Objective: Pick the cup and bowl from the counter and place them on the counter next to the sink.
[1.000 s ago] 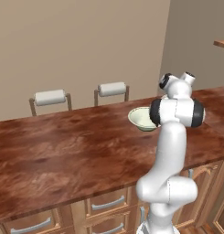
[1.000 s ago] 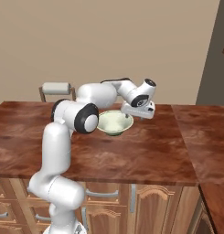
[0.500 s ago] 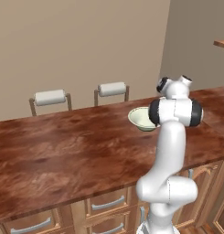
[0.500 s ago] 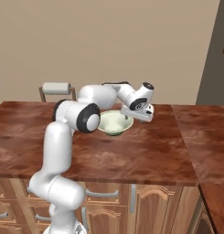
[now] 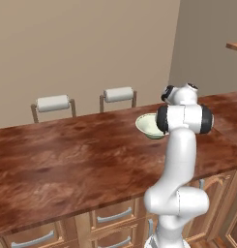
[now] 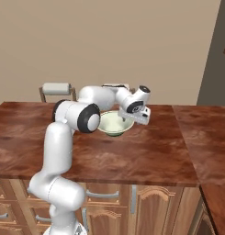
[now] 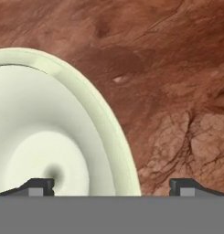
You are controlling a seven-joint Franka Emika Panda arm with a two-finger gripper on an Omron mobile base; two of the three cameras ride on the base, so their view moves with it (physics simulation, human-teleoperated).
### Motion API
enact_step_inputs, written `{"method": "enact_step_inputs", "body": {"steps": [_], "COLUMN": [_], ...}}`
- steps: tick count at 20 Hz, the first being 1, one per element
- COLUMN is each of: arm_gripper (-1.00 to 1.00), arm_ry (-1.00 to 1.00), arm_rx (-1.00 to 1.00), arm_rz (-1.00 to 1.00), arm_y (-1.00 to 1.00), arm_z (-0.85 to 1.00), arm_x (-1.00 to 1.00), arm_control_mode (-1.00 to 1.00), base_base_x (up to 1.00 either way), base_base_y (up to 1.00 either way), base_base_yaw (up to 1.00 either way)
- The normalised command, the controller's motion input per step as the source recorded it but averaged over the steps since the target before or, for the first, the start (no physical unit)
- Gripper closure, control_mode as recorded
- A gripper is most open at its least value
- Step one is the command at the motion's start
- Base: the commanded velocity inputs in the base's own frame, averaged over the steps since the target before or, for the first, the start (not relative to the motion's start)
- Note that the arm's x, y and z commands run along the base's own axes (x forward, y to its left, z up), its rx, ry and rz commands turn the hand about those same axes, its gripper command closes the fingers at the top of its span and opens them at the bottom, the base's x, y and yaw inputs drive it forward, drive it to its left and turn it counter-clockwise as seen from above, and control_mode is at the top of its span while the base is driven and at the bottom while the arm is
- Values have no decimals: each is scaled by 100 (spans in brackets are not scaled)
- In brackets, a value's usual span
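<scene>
From my seat, the bowl sits on the reddish worktop under the claw, whose open jaws straddle its rim: left tip over the inside, right tip over bare counter, so I judge a straight drop pinches the wall. The right base view shows the claw at the bowl's right edge; the left base view hides this behind the arm.

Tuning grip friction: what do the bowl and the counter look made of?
Bowl: looks like glazed ceramic, though it could be plastic; smooth pale cream-green with soft shading and no texture. Counter: polished reddish-brown stone or stone-look laminate, with visible veining and a glossy sheen.
</scene>
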Motion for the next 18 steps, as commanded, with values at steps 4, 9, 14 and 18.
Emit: {"method": "enact_step_inputs", "body": {"steps": [4, 9, 14, 18], "arm_gripper": [-100, -100, 100, 100], "arm_ry": [1, 1, 0, 0], "arm_rx": [0, 0, 0, 0], "arm_rz": [-5, -4, 0, 0], "arm_y": [2, 3, 0, 0], "arm_z": [-21, -11, 0, 0], "arm_x": [0, 0, 0, 0], "arm_control_mode": [-100, -100, -100, -100], "base_base_x": [0, 0, 0, 0], "base_base_y": [0, 0, 0, 0], "base_base_yaw": [0, 0, 0, 0]}}
